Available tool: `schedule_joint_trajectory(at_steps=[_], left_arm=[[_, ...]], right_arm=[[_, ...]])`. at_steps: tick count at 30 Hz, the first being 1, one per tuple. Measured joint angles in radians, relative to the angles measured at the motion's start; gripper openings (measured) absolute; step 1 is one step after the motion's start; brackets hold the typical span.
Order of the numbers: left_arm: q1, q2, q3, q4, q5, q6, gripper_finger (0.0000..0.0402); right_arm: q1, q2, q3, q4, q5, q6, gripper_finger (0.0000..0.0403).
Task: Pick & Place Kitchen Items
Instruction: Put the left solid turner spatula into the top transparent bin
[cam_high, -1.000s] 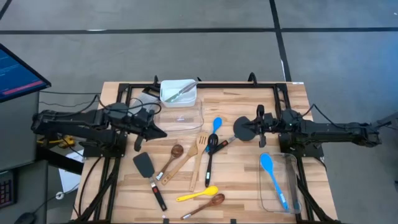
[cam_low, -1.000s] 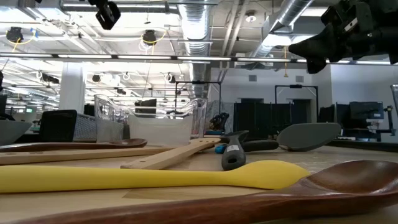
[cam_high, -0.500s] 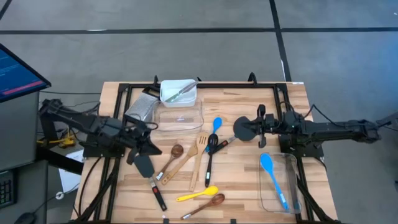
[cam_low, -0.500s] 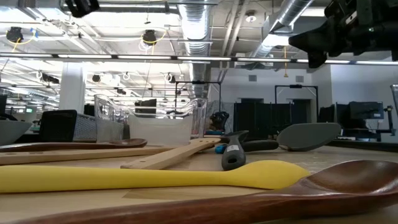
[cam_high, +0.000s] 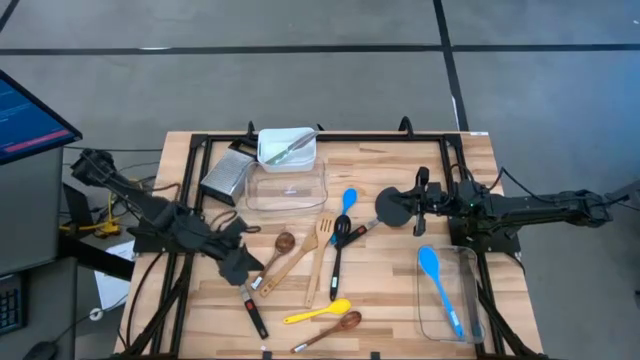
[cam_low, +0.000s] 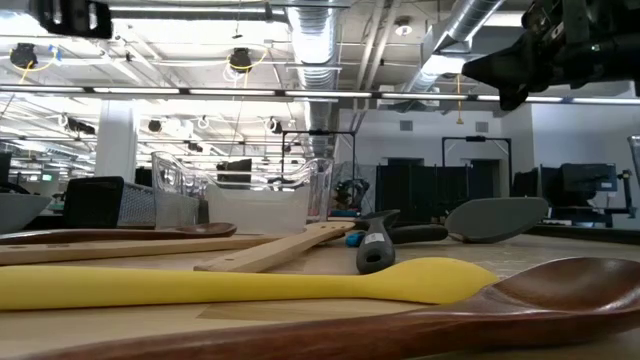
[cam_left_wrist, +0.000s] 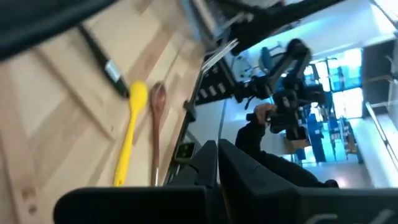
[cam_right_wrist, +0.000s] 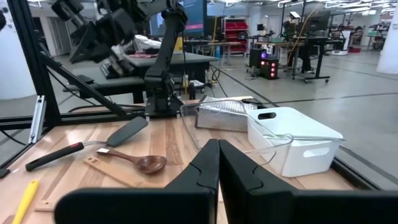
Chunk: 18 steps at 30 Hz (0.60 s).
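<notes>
From above, the left gripper (cam_high: 240, 262), jaws closed and empty, has swung toward six o'clock onto the black spatula (cam_high: 243, 281) on the bench (cam_high: 380, 300), likely the next pick; the right gripper (cam_high: 421, 210), closed, waits at three o'clock; the low view shows it (cam_low: 500, 72) high; the left wrist view sees the yellow spoon (cam_left_wrist: 129, 134).

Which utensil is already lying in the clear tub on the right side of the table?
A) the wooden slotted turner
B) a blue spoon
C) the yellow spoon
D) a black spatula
B: in the high view a blue spoon lies inside the clear tub near the right arm, while the yellow spoon rests on the table.
</notes>
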Motion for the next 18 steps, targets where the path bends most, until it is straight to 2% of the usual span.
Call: schedule_joint_trajectory(at_steps=[3,9,15,18], left_arm=[[-0.017,0.049,0.000,0.001,0.020,-0.090,0.0002],[-0.057,0.128,0.000,0.000,0.150,-0.237,0.0002],[-0.069,0.164,0.000,-0.001,0.142,-0.340,0.0002],[-0.057,0.163,0.000,0.008,0.033,-0.320,0.0002]], right_arm=[[0.000,0.000,0.000,-0.008,0.000,0.000,0.0000],[0.000,0.000,0.000,-0.059,0.000,0.076,0.0000],[-0.001,0.001,0.000,-0.092,-0.001,0.076,0.0000],[-0.001,0.011,0.000,-0.090,-0.001,0.076,0.0000]])
